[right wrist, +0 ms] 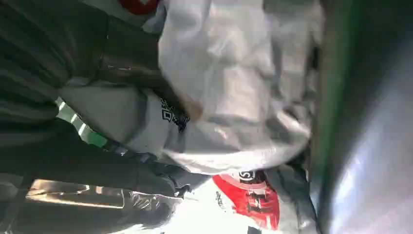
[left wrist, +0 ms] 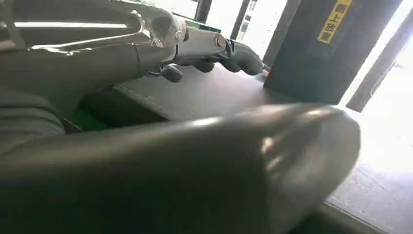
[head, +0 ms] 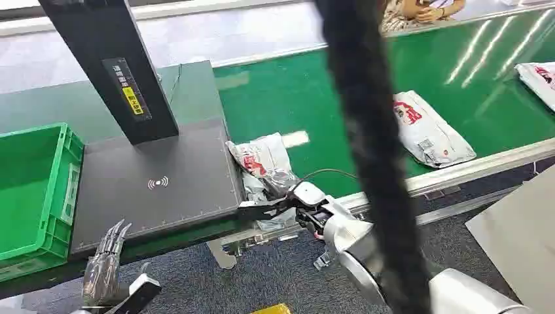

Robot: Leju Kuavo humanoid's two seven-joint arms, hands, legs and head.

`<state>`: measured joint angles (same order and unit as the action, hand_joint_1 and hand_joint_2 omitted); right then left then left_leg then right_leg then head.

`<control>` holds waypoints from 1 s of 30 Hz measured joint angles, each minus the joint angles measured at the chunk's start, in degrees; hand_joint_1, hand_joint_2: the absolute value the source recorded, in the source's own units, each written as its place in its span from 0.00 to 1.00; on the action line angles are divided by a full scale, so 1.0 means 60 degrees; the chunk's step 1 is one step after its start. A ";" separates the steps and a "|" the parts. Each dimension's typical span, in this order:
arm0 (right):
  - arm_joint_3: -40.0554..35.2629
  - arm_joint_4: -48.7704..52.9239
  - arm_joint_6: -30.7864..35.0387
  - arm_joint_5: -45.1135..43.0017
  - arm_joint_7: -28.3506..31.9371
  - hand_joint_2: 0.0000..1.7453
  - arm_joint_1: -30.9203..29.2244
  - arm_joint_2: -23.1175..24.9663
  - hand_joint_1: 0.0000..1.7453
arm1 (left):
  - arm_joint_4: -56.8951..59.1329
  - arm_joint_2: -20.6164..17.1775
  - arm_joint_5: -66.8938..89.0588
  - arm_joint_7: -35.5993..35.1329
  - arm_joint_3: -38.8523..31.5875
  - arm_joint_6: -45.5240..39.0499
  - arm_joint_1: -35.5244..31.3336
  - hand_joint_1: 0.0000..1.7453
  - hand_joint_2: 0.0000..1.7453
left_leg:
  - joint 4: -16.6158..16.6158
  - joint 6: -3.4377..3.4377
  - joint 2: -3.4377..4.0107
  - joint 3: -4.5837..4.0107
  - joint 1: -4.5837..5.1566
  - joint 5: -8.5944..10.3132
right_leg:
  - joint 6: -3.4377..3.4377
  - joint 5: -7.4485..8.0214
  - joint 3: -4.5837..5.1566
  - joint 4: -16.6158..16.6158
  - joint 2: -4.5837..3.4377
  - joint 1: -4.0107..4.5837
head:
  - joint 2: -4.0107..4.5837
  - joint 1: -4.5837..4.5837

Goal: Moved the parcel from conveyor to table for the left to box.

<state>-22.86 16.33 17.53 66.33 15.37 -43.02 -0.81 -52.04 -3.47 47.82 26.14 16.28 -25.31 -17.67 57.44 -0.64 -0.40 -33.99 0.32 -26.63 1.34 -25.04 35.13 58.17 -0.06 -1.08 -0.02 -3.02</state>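
A crumpled white parcel (head: 262,160) with red print lies at the near edge of the green conveyor (head: 294,98), right beside the dark table (head: 157,176). My right hand (head: 288,196) grips its near end from above. Close up, the right wrist view has the parcel (right wrist: 234,97) bunched against my dark fingers (right wrist: 97,161). My left hand (head: 105,261) hovers low at the table's front edge, fingers stretched out and holding nothing. From the left wrist, that hand (left wrist: 146,44) points over the table (left wrist: 204,92).
A green crate (head: 33,190) stands left of the table. A black post (head: 111,65) rises from the table's back. Two more white parcels (head: 425,131) (head: 540,78) lie further right on the belt. A thick black cable (head: 366,131) hangs across the view. A person (head: 425,10) sits beyond the conveyor.
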 measured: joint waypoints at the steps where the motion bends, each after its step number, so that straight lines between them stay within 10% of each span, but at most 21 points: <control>1: 0.0170 0.0000 0.0098 -0.0232 0.0210 1.00 0.0031 0.0036 1.00 | 0.0018 0.0014 -0.0011 0.0043 0.0000 -0.0004 -0.0004 0.00 0.00 | 0.0000 0.0000 0.0001 -0.0001 0.0000 0.0000 | 0.0000 0.0000 0.0002 0.0000 -0.0001 0.0000 | 0.0000 0.0000; 30: 0.2643 0.0699 0.0831 -0.3714 0.3070 1.00 -0.0731 0.0856 1.00 | 0.1027 0.0543 -0.0710 0.0441 0.0066 -0.0084 -0.0430 0.00 0.00 | 0.0002 0.0001 0.0013 -0.0047 -0.0003 0.0001 | -0.0002 0.0005 0.0046 0.0010 -0.0015 0.0001 | 0.0000 0.0000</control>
<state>-7.00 20.52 22.52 44.05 33.79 -47.40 4.33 -45.88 -0.22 43.56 28.79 16.68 -25.81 -20.25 57.45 -0.64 -0.33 -34.27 0.30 -26.62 1.33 -25.01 35.41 58.23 -0.14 -1.07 -0.02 -3.02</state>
